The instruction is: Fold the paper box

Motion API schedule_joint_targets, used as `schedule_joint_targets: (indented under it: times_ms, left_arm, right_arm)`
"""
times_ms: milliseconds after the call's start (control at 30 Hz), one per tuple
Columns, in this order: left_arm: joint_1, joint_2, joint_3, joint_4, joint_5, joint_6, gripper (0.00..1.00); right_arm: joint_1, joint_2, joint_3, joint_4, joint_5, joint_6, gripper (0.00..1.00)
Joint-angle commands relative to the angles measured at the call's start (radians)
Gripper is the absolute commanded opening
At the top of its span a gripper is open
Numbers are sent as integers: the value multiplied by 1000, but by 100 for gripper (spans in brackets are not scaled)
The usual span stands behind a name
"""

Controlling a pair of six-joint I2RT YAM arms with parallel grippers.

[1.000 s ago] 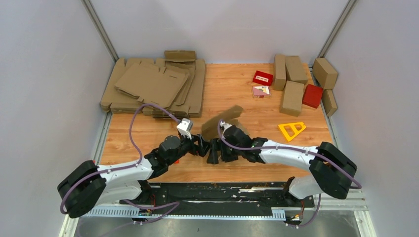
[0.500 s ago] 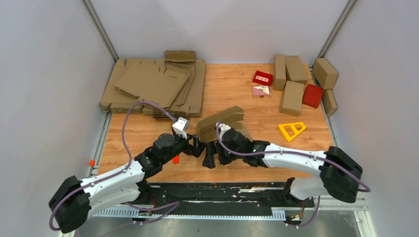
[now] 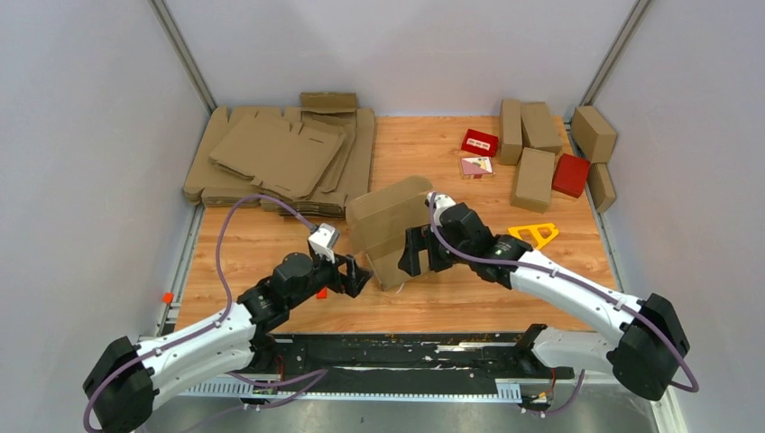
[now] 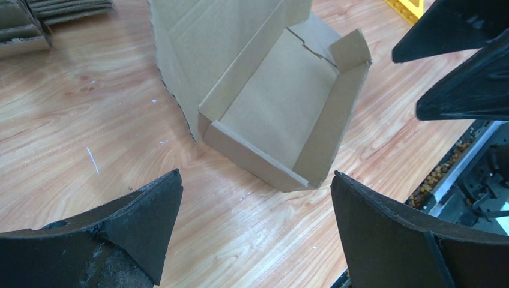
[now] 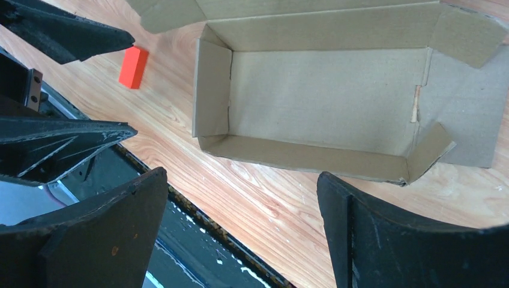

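The paper box (image 3: pixel 388 225) is a half-folded brown carton on the wooden table, its tray formed with side walls up and its lid flap standing open. It shows in the left wrist view (image 4: pixel 282 114) and the right wrist view (image 5: pixel 324 102). My left gripper (image 3: pixel 354 280) is open and empty, just left of the box and apart from it (image 4: pixel 257 237). My right gripper (image 3: pixel 413 255) is open and empty at the box's right side, not gripping it (image 5: pixel 243 231).
A stack of flat cardboard sheets (image 3: pixel 284 158) lies at the back left. Folded brown cartons (image 3: pixel 534 176) and small red boxes (image 3: pixel 480 142) sit at the back right. A yellow triangle (image 3: pixel 532 236) lies right of the box. A small orange block (image 5: pixel 133 67) lies near the left gripper.
Both grippers have let go of the box and drawn apart. The box now rests on the table with its lid open. The left arm pulled toward the near left.
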Motion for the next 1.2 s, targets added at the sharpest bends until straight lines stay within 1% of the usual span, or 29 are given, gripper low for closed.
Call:
schedule_joint_targets:
  times_ms: [0, 67, 133, 233, 333, 367, 400, 500, 600, 733, 800, 867, 1000, 1167]
  left_arm:
    - [-23, 29, -41, 204, -16, 62, 100]
    - [-40, 46, -29, 204, -36, 99, 100]
    - [-48, 72, -2, 159, -54, 111, 100]
    - [-49, 120, 35, 90, -83, 58, 100]
    - [-49, 164, 39, 89, -101, -23, 100]
    - [-49, 182, 42, 95, -113, -44, 100]
    - [-49, 203, 46, 96, -131, -62, 100]
    - [-49, 273, 73, 94, -148, -88, 98]
    - [-47, 338, 121, 77, -132, -109, 95]
    - [-46, 341, 129, 72, -140, -133, 94]
    - [-43, 328, 115, 90, -151, -143, 94]
    - [-30, 325, 111, 95, -149, -148, 94]
    - [15, 339, 124, 94, -101, -168, 93]
    - [47, 320, 139, 88, -71, -185, 92]
  right_arm:
    - [-9, 30, 84, -64, -56, -91, 94]
    - [-11, 59, 107, -78, -58, -105, 94]
    - [-13, 94, 143, -100, -50, -116, 91]
    - [-14, 150, 205, -160, -5, -151, 87]
    - [-28, 178, 233, -192, 81, -160, 86]
    - [-49, 168, 228, -181, 68, -143, 85]
    - [-67, 155, 210, -164, 18, -133, 85]
    - [-76, 55, 124, -31, -105, -110, 83]
    - [-73, -10, 63, 9, -180, -126, 74]
    - [-62, -60, -11, 30, -265, -137, 53]
    - [-45, -75, -50, 66, -309, -134, 45]
    - [-20, -73, -74, 96, -329, -132, 43]
    - [4, -19, -78, 123, -298, -141, 38]
    - [7, 99, -46, 184, -305, -143, 25]
